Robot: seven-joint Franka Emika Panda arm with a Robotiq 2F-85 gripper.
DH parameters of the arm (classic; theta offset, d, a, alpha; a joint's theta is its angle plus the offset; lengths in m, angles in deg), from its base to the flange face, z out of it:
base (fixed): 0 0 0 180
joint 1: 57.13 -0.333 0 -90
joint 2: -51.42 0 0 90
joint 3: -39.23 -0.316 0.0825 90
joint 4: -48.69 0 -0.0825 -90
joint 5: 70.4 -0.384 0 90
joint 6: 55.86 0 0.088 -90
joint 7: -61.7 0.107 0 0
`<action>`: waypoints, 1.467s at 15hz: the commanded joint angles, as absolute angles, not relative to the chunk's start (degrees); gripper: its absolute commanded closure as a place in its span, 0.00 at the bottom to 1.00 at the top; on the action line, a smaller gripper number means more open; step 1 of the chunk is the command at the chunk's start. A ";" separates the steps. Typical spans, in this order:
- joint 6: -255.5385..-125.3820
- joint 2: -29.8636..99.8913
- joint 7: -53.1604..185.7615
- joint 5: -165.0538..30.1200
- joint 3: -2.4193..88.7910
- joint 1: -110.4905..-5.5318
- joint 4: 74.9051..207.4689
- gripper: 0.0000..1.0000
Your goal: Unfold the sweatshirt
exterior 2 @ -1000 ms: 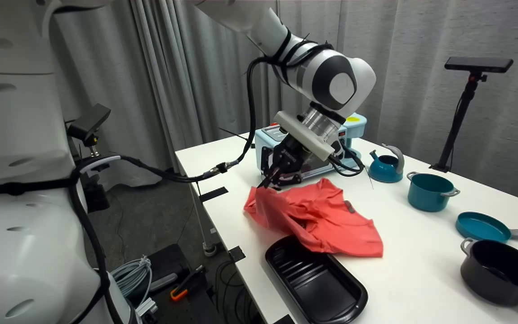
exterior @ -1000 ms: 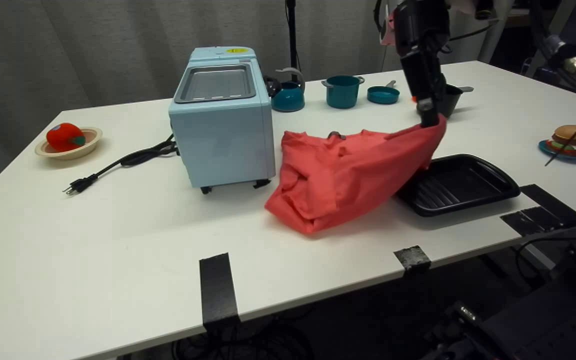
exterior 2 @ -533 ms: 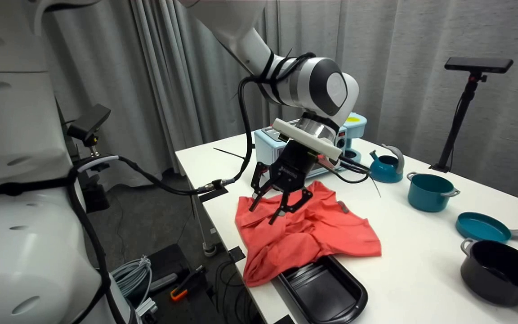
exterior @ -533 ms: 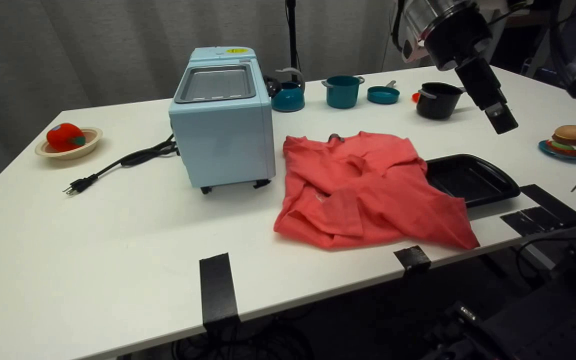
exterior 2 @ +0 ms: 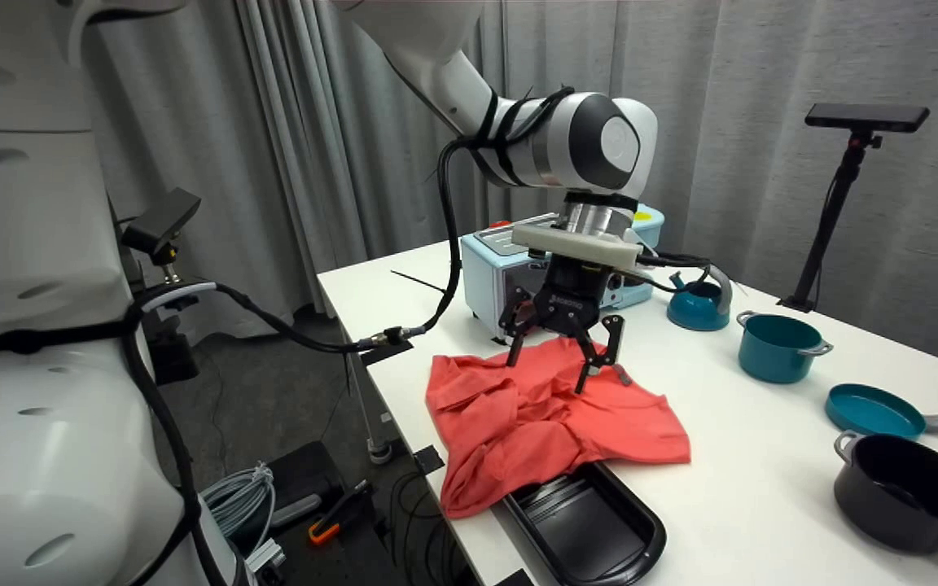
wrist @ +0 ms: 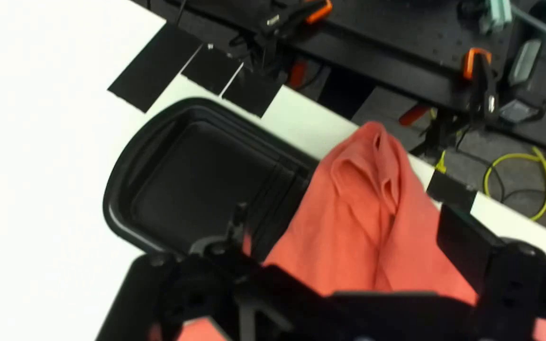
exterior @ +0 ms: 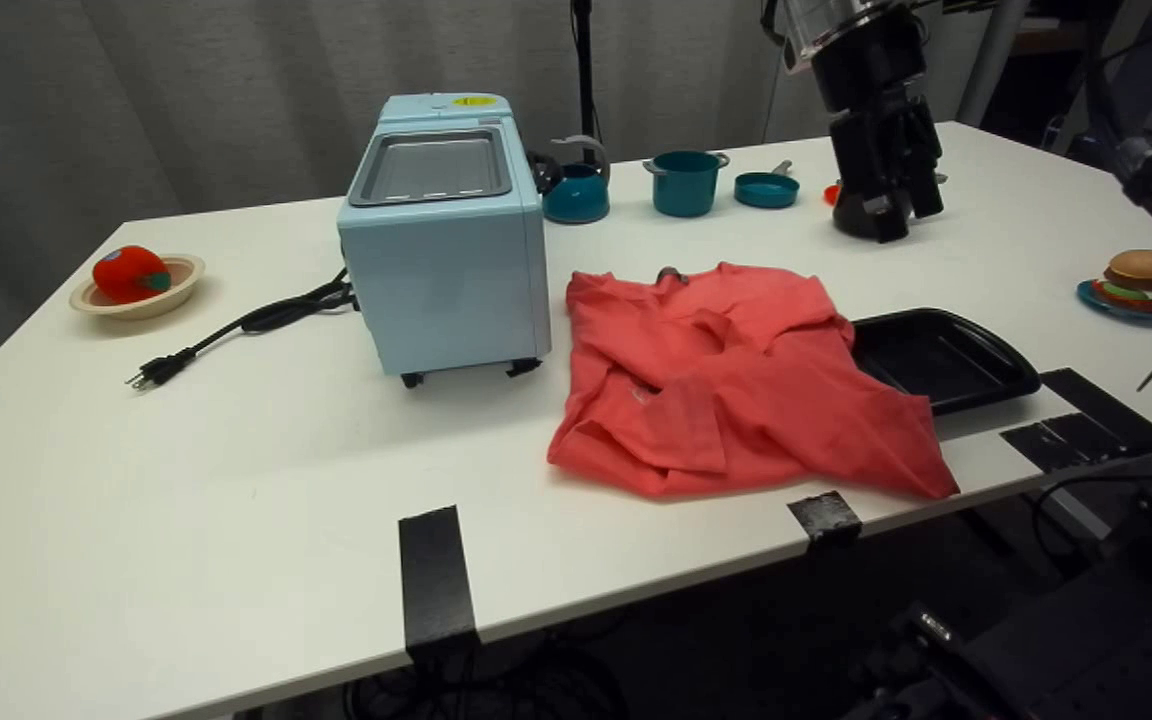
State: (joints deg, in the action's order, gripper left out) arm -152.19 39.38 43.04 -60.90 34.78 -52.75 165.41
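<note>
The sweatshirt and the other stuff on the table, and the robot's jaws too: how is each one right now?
Sweatshirt: rumpled, only partly spread
Gripper: jaws apart, holding nothing
Black tray: right side up, partly covered
Plug: unplugged, lying loose
Light-blue appliance: upright; on or off, can't tell
Teal pot: upright, lid off
Black pot: upright, lid off
Teal pan: right side up
Kettle: upright

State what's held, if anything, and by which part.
Nothing is held: the gripper is open, with the sweatshirt lying below, clear of its fingers.
</note>
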 commanded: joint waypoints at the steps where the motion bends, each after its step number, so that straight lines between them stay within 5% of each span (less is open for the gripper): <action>1: -162.48 36.58 51.02 -63.85 36.13 -54.38 164.62 0.00; 11: -198.19 26.03 75.50 -61.42 38.92 -60.91 167.42 0.00; 22: -209.08 15.63 93.35 -60.05 51.84 -70.23 165.44 0.00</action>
State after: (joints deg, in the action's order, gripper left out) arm -207.52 18.41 89.00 -61.40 47.81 -67.79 166.98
